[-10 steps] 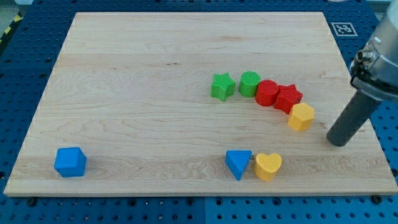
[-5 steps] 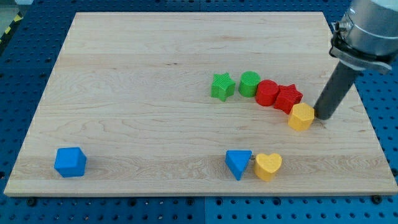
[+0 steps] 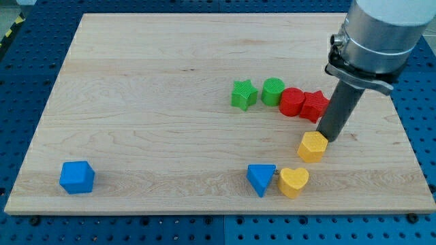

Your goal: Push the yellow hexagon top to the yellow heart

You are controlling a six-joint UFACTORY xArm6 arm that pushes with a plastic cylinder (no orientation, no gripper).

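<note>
The yellow hexagon (image 3: pixel 313 146) lies right of the board's centre, just above and to the right of the yellow heart (image 3: pixel 293 182), a small gap between them. My tip (image 3: pixel 328 137) touches the hexagon's upper right edge. The dark rod rises from there toward the view's top right and covers part of the red star (image 3: pixel 315 105).
A blue triangle (image 3: pixel 261 179) lies just left of the heart. A green star (image 3: pixel 243 94), a green cylinder (image 3: pixel 273 91), a red cylinder (image 3: pixel 293 102) and the red star form a row above the hexagon. A blue cube (image 3: pixel 76 177) sits at the lower left.
My tip moved left from the board's right edge, reached the yellow hexagon and pushed it down and left, away from the red star and toward the yellow heart.
</note>
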